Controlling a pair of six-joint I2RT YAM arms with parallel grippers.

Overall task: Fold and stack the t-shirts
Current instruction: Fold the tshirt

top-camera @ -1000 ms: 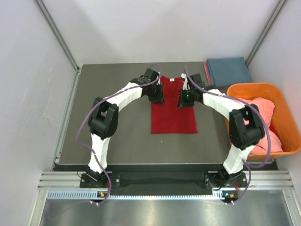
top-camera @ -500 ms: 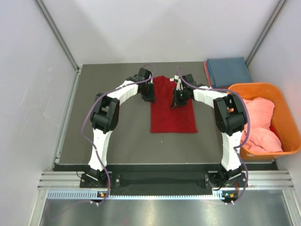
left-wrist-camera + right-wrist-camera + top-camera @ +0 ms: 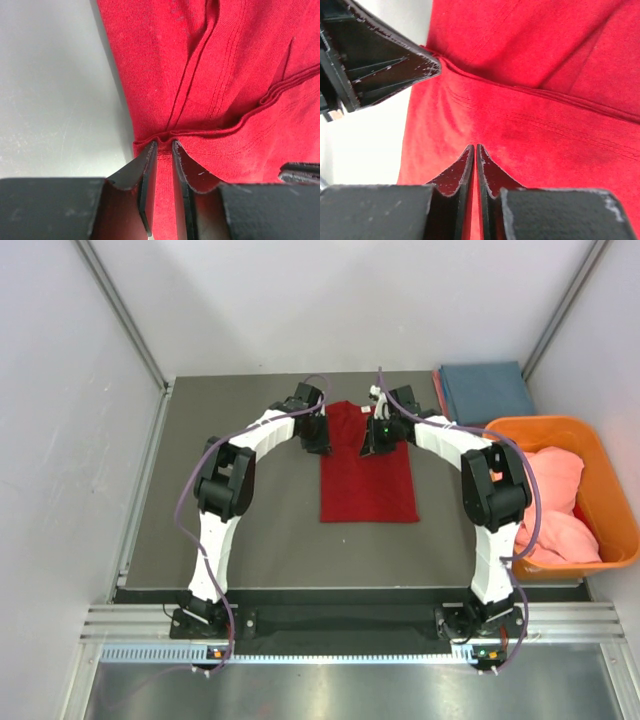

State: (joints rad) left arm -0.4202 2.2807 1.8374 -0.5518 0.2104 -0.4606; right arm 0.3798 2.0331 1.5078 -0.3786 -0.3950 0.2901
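Because the red shirt [image 3: 368, 485] lies on the table [image 3: 240, 540] as a narrow strip with its sides tucked in, both arms reach to its far end, where the collar is. This looks like the end of a fold bringing the hem up toward the collar.

The left claw [image 3: 162, 145] is clamped on the shirt's left edge. Its wrist view shows a small ridge of red cloth bunched between the two fingers, right at the stitched hem, laid over the upper part of the shirt. Gripping at that corner makes sense, since it holds just the hem end, to lay it down on the layers beneath.

The right claw [image 3: 476, 149] sits just beside it, further in over the cloth. Its fingers are squeezed almost together with their tips down on the fabric. Whether a thin layer is really caught between them is hard to make out from so close. It stands well inside the right edge, so the two grips are not evenly spread, and the right corner may sag as the end is laid down like this.

A blue shirt [image 3: 487, 390] lies folded flat at the far right corner of the table, likely the start of the stack. The pink shirts [image 3: 560, 490] are heaped in the orange tub [image 3: 605, 510] at the right, not yet folded.
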